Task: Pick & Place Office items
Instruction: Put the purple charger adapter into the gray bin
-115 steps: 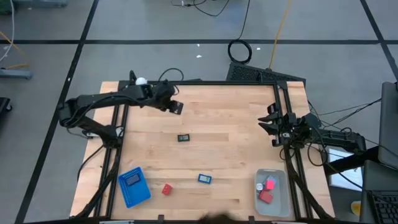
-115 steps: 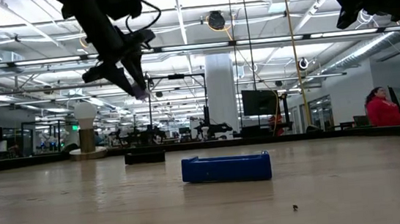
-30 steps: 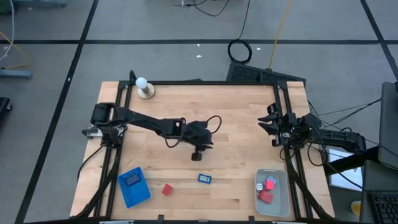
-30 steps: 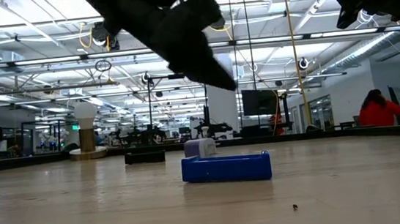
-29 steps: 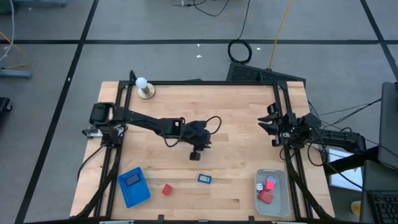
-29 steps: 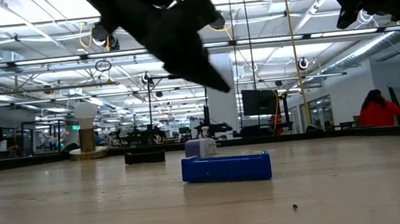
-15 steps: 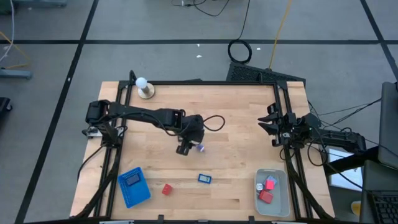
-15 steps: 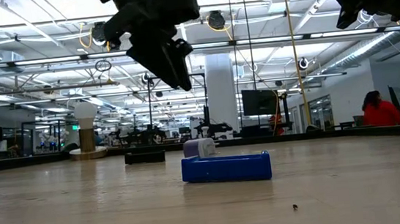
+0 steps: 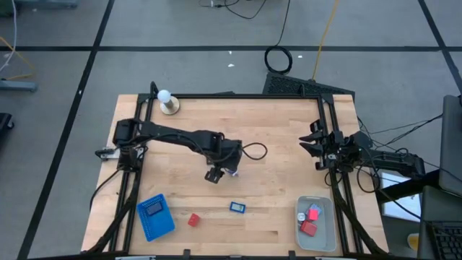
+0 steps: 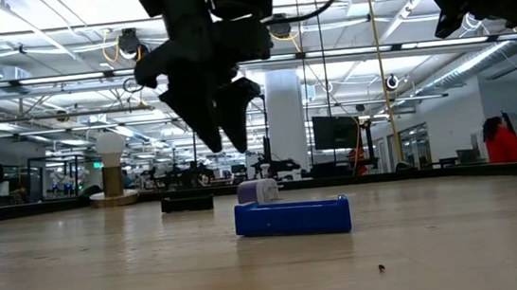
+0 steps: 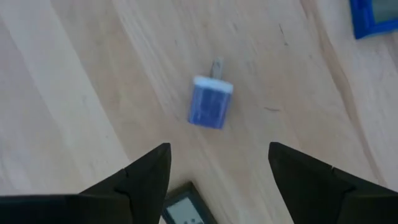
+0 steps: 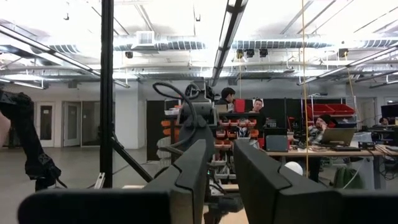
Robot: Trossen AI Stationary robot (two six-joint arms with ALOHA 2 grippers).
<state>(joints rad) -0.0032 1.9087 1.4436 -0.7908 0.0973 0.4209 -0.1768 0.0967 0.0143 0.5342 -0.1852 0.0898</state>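
I see my left pincer (image 9: 214, 174) hanging above the middle of the wooden counter (image 9: 274, 130), its two fingers apart and holding nothing; directly under it, on the bare wood, lies a small pale-blue piece with a white end (image 11: 210, 103), and a black rectangular piece (image 11: 183, 211) lies just beside it, partly cut off by the wrist view's edge; in the low view the pale-blue piece (image 10: 257, 192) sits behind a flat blue piece (image 10: 292, 217), with the black one (image 10: 187, 202) off to one side; nearer the front edge of the counter I see a red block (image 9: 193, 219) and, near it, the blue ribbed tray (image 9: 155, 216); the translucent bin (image 9: 323, 224) at the right front corner holds red pieces (image 9: 311, 221); my right pincer (image 12: 217, 165) waits at the right edge of the counter, fingers nearly together and empty; a white ball on a tan base (image 9: 168, 102) stands at the far left corner.
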